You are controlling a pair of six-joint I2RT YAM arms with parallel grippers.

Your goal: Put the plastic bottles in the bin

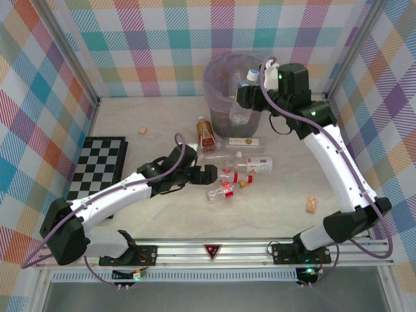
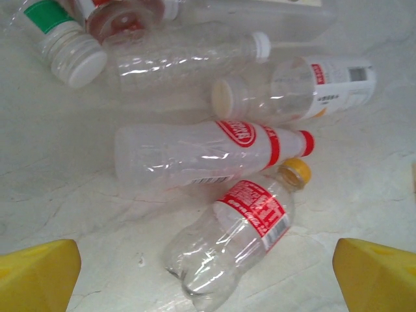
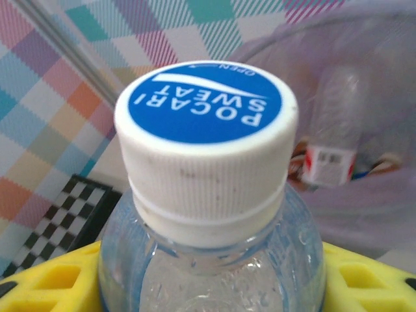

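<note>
Yellow-padded right end effector (image 3: 211,286) gripping blue-capped bottle (image 3: 207,130) (at bin (image 1: 218,91)), left end effector (image 2: 208,276) gaping

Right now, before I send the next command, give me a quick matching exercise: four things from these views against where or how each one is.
Things:
1. left end effector
2. right end effector
3. chessboard
4. yellow-capped bottle

Places or states:
A. lying on the table, red label
B. shut on the blue-capped bottle at the bin
C. open above the loose bottles
D. flat at the left side of the tabletop

Pairs: 1-C, 2-B, 3-D, 4-A.
</note>
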